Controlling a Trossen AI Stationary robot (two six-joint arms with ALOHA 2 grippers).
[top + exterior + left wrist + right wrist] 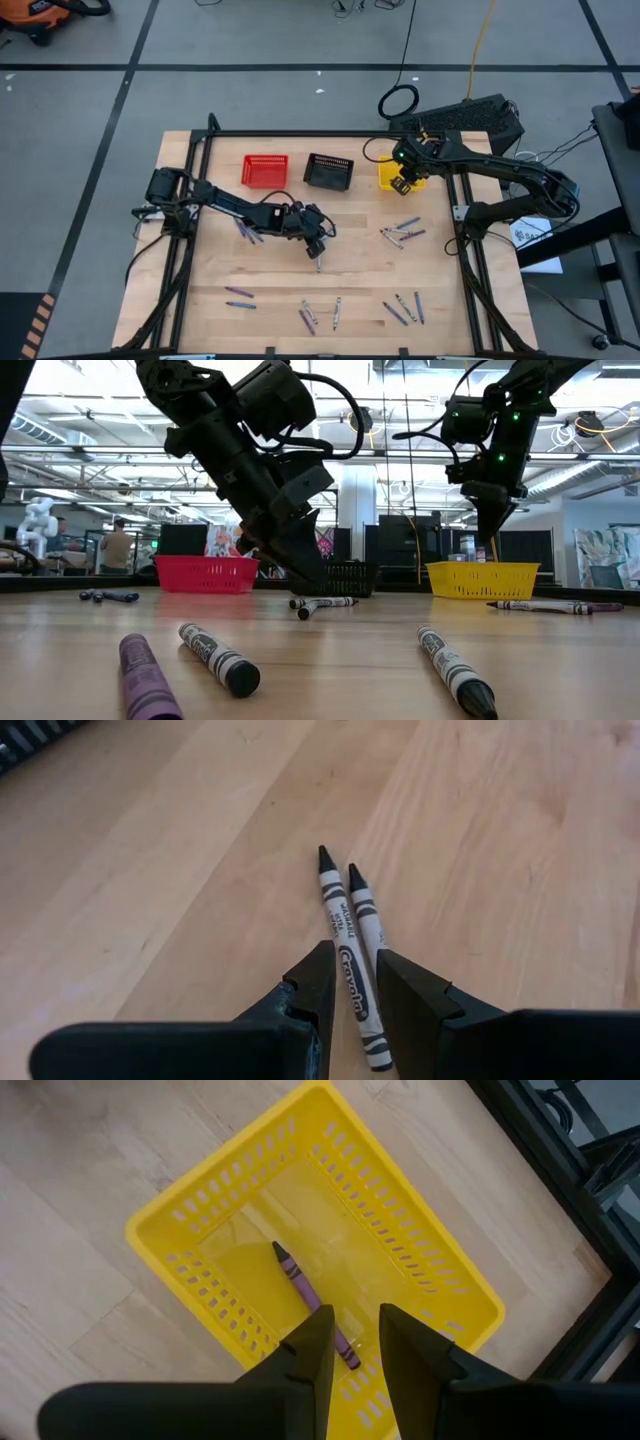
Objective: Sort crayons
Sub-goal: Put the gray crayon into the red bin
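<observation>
Left gripper [350,982]: parted narrowly above two grey paper-wrapped crayons [345,950] lying on the table, in front of the black mesh basket [328,171].
Right gripper [354,1342]: slightly parted, empty, above the yellow mesh basket [180,1230] holding one purple crayon [300,1288].

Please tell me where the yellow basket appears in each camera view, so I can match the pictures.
High view: yellow basket at the table's far edge, right of the black basket, partly under the right gripper.
Low view: right of centre, below that gripper.
Left wrist view: not in it.
Right wrist view: fills the middle, one purple crayon inside.
Shared landmark: the right gripper above it.
</observation>
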